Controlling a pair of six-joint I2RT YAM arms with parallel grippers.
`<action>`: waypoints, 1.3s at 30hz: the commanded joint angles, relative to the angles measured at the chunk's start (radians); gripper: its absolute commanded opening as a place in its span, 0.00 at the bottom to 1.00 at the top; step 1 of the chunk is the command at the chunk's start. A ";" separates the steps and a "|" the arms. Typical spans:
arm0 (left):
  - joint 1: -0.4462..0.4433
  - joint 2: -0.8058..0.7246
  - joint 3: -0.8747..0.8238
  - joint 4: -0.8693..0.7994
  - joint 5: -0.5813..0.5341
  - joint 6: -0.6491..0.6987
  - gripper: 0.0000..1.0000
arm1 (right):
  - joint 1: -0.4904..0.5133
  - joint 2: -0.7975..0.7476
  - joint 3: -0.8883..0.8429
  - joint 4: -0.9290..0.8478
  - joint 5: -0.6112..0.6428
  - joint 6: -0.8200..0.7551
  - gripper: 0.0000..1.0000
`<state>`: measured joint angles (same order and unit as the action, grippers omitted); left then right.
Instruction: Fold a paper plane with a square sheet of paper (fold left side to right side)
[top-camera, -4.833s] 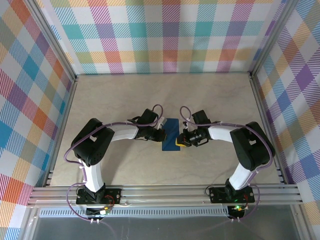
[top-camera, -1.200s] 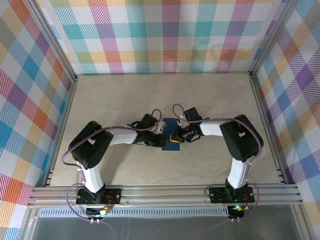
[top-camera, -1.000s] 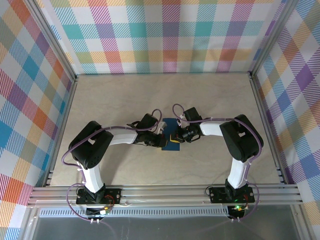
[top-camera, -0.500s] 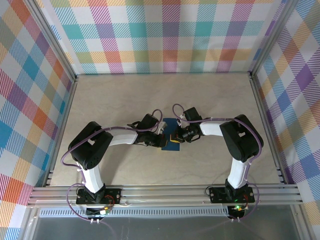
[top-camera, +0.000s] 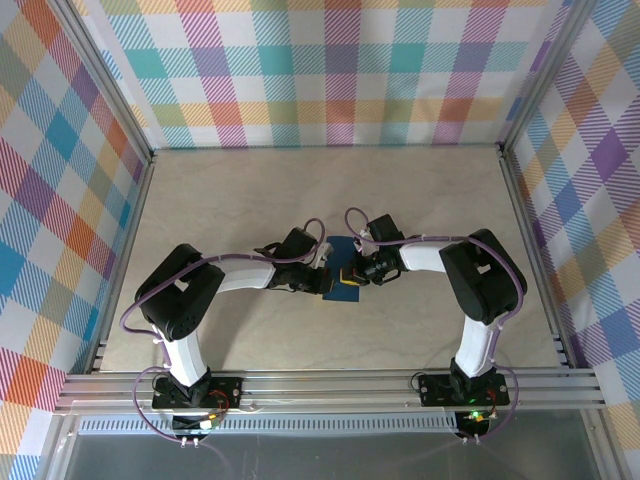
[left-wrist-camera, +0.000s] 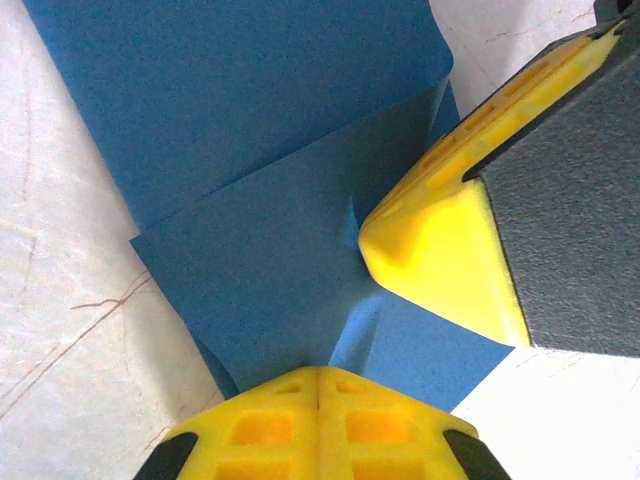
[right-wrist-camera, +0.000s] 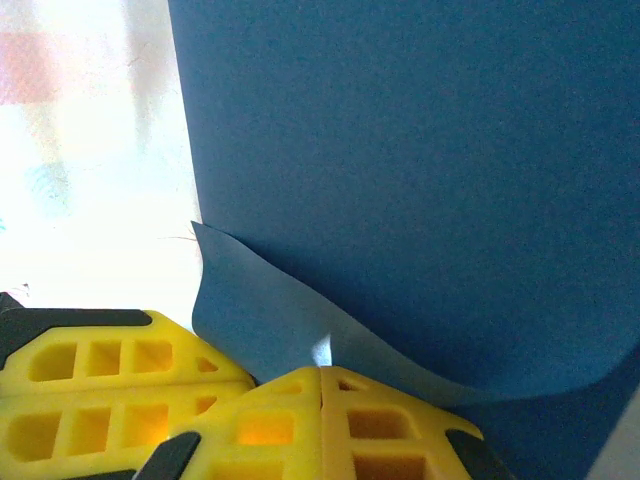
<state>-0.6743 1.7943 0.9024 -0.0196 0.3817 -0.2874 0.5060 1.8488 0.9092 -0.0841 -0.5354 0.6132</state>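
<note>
Dark-blue paper sheet (left-wrist-camera: 250, 290), partly folded, lay on tabletop (left-wrist-camera: 60, 330); L gripper (left-wrist-camera: 318, 374) & R gripper (right-wrist-camera: 320, 374) tips touched it, both jaws together.

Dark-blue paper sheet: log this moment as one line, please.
dark-blue paper sheet: creased, on table | left gripper: shut, tips at sheet edge | right gripper: shut on lifted flap | stage: mid-fold

Since the earliest picture, both arms have been drawn in toward the middle of the worktop (top-camera: 250, 190). The left gripper (top-camera: 322, 281) and the right gripper (top-camera: 352, 274), formerly set apart at either side of the square sheet of paper (top-camera: 345, 294), have been brought close together over it. The right arm's elbow has been swung inward. Less of the blue sheet is left uncovered.
</note>
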 joint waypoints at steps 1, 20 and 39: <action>0.000 -0.010 -0.005 -0.054 -0.051 0.026 0.00 | 0.008 0.009 -0.020 -0.107 0.063 -0.020 0.00; -0.006 0.022 -0.047 -0.051 -0.055 0.028 0.00 | 0.008 -0.092 0.013 -0.043 -0.012 -0.008 0.00; -0.016 0.031 -0.039 -0.060 -0.066 0.033 0.00 | 0.058 -0.014 -0.008 0.036 -0.034 0.055 0.00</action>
<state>-0.6834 1.7943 0.8917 -0.0002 0.3790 -0.2714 0.5564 1.8160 0.9123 -0.0597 -0.5606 0.6518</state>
